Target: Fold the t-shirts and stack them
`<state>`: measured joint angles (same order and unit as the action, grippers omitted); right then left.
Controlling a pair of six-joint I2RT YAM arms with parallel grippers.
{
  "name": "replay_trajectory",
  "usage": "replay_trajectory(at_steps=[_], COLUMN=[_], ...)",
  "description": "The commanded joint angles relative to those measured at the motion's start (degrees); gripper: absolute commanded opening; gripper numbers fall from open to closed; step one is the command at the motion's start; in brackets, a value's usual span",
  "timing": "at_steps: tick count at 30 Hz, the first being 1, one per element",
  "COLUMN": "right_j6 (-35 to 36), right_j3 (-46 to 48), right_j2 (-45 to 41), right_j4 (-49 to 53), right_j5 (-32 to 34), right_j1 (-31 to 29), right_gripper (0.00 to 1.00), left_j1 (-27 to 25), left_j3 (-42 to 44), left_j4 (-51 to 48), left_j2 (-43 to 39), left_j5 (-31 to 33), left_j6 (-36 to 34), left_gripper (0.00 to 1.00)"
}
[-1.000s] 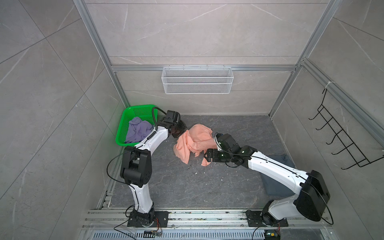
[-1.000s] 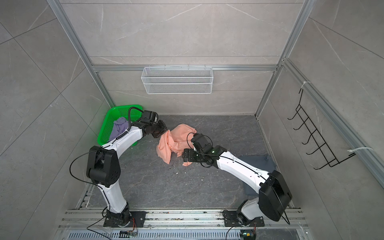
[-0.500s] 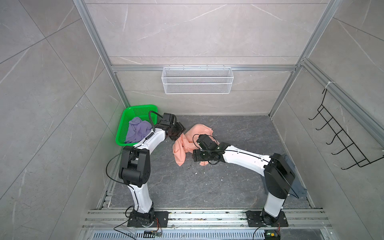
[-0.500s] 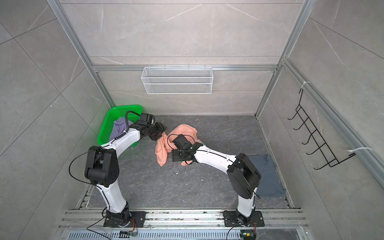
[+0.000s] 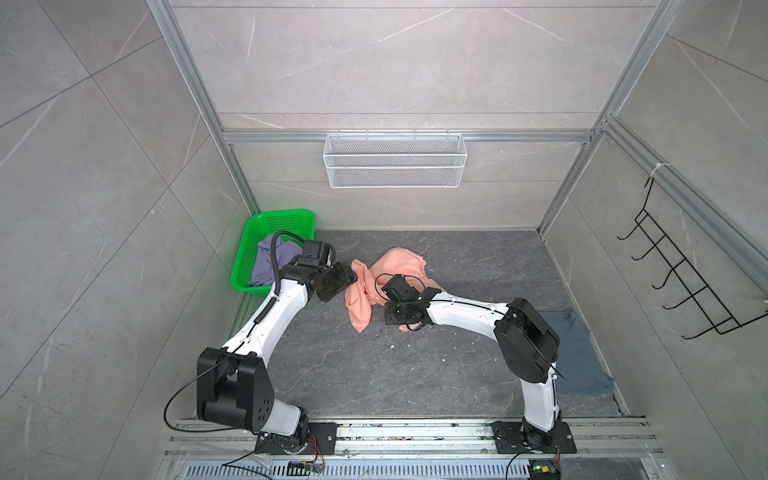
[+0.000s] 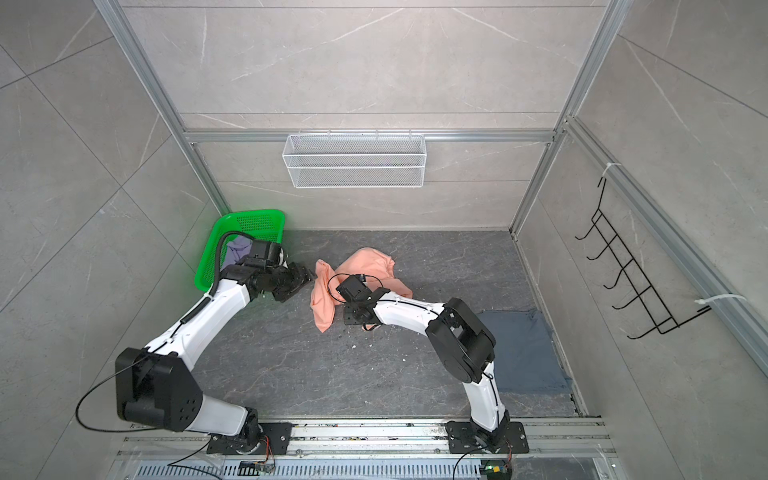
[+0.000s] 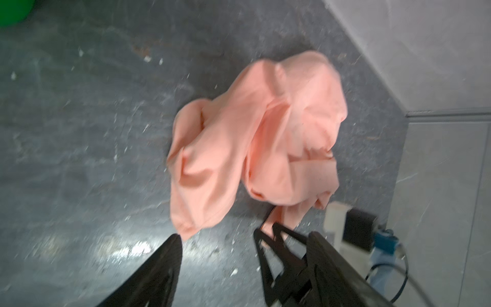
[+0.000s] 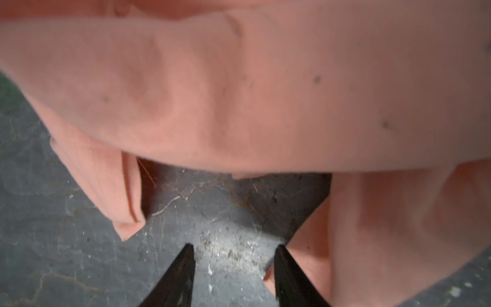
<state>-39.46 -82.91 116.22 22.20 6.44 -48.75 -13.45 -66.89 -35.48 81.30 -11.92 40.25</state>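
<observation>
Grey marbled tabletop [image 5: 374,374] is noted bearing the crumpled peach-pink t-shirt [image 5: 399,266], lying between the left hand [image 7: 231,234] and the right hand [image 8: 234,245]. Both hands are found parted, with nothing gripped.

Top views: bright, even and crisp corner to corner in both
Light source: overhead and diffuse, no hard beam anywhere
Shadows: soft and short on the floor [image 5: 374,374], pooling under the white arms [image 5: 465,311]
Colour cast: green basket [image 5: 248,253] throws a green glow up the wall [image 5: 224,241] beside it
Distortion: wide lens, frame posts [image 5: 189,83] splay outward toward the edges
Left wrist view: smeared by motion, peach-pink t-shirt [image 7: 255,138] gone soft-edged, floor specks drawn into streaks
Glare: white sheen on the floor there, close to the lens
Right wrist view: dimmer and warmer, the t-shirt too close to focus, dark shadow under its overhang, pale lit patch on the floor below
</observation>
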Motion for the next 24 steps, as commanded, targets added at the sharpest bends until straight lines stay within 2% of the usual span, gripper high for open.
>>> replay_trajectory(at_steps=[1, 6, 14, 17, 20, 24], right_j6=[-1.5, -3.4, -5.1, -6.6, -6.4, -5.4], right_j3=[-2.8, -7.5, -13.2, -15.2, -12.5, -7.6], right_j2=[2.6, 6.1, 11.2, 12.2, 9.7, 5.2], right_j4=[-1.3, 0.6, 3.4, 7.5, 7.1, 3.5], right_j5=[3.0, 5.8, 8.0, 10.1, 10.8, 10.6], right_j1=[-0.3, -0.3, -0.4, -0.3, -0.7, -1.3], right_gripper=[0.47, 0.39, 0.32, 0.27, 0.28, 0.33], left_j1=[0.1, 0.1, 0.1, 0.1, 0.1, 0.1], left_j3=[5.0, 13.2, 18.8, 19.8, 19.9, 20.3], left_j4=[-7.0, -8.7, -9.0, -9.8, -11.2, -11.5], left_j2=[-4.9, -11.6, -19.3, -20.5, -21.1, -20.5], left_j5=[1.2, 1.8, 1.4, 1.3, 2.6, 3.3], left_j6=[-4.1, -3.6, -2.1, -3.3, -5.1, -6.1], left_gripper=[0.76, 0.76, 0.78, 0.78, 0.78, 0.78])
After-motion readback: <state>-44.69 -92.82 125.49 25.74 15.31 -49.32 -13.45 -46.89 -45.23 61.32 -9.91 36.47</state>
